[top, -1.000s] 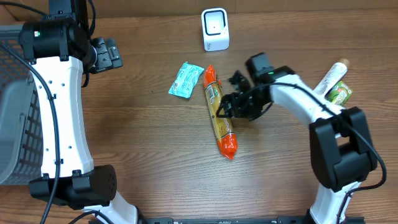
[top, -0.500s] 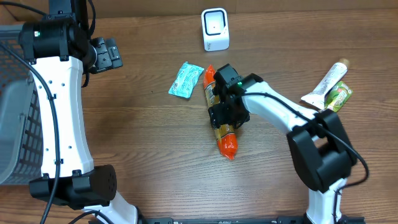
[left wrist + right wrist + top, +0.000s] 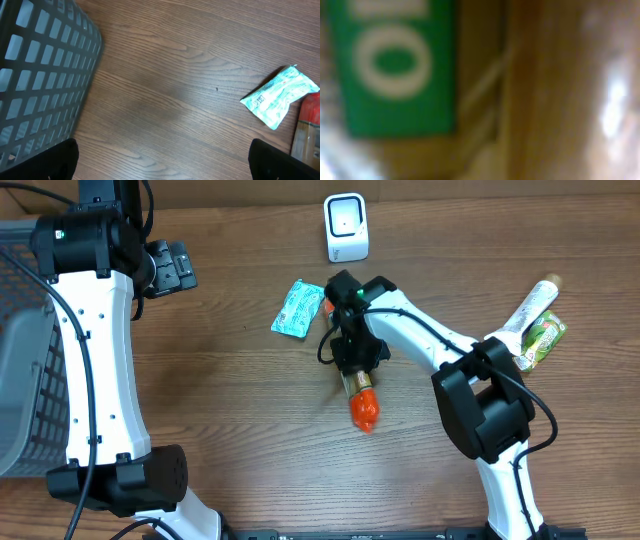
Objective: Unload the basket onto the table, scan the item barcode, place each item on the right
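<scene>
Mid-scene, right hand (image 3: pixel 353 364) tight around sausage (image 3: pixel 364 408)

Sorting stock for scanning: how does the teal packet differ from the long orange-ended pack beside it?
The teal packet is short and flat; the long orange-ended pack is a slim tube. The packet lies uncovered; the pack's middle is hidden under the right gripper. The packet is teal and white; the pack is yellowish with orange ends. Both lie on the wooden table.

Matt wood-grain table (image 3: pixel 230 430), glossy, probably plastic sausage wrapper (image 3: pixel 364 408), dull grey plastic basket (image 3: pixel 45 75).
</scene>
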Tool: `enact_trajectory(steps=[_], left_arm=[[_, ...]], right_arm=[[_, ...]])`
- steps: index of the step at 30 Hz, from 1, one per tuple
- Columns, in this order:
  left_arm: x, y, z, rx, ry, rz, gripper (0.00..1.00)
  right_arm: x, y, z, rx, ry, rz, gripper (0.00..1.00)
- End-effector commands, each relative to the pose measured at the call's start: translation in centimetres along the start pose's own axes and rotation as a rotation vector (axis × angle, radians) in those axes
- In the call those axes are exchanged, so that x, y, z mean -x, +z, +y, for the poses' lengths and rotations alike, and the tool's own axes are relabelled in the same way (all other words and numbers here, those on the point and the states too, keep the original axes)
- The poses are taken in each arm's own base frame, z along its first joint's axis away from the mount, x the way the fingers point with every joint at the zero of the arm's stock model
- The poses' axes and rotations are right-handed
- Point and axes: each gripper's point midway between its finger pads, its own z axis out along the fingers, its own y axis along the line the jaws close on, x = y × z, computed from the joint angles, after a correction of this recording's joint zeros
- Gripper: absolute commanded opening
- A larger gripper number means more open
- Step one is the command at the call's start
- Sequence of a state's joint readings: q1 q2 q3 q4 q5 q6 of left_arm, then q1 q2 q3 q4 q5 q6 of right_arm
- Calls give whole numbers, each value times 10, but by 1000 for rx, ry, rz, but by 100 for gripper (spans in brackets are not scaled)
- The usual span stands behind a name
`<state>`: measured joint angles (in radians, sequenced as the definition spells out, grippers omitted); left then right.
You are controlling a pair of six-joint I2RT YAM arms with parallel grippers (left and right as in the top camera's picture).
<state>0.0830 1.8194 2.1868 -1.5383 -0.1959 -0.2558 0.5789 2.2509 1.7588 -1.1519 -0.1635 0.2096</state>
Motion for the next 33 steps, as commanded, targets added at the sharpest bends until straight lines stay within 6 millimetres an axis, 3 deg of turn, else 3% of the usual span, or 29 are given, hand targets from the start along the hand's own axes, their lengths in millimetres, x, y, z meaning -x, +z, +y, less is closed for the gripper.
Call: enact_trajectory(steps=[1,12,15,17,18,20,25,33], left_arm=[[2,-5,3,6,-11,-18,100],[2,-5,3,6,-11,-18,100],[2,-5,3,6,-11,-18,100],[2,-5,3,6,-11,-18,100],[2,-5,3,6,-11,-18,100],[2,-5,3,5,-11,-18,100],[2,-5,3,6,-11,-18,100],[2,-5,2,5,-10,-18,100]], right_arm=[[4,9,-6,47,33,23,6],[11,-34,-8,230,103,-15,4],[8,-34,-18,226,105,-3,16],[9,-35,-20,226,102,-3,39],[9,-35,-21,227,105,-5,45],[9,-36,-22,227,108,-4,51],[0,-39,-24,219,119,30,51],[-38,-23,-18,158,110,164,50]])
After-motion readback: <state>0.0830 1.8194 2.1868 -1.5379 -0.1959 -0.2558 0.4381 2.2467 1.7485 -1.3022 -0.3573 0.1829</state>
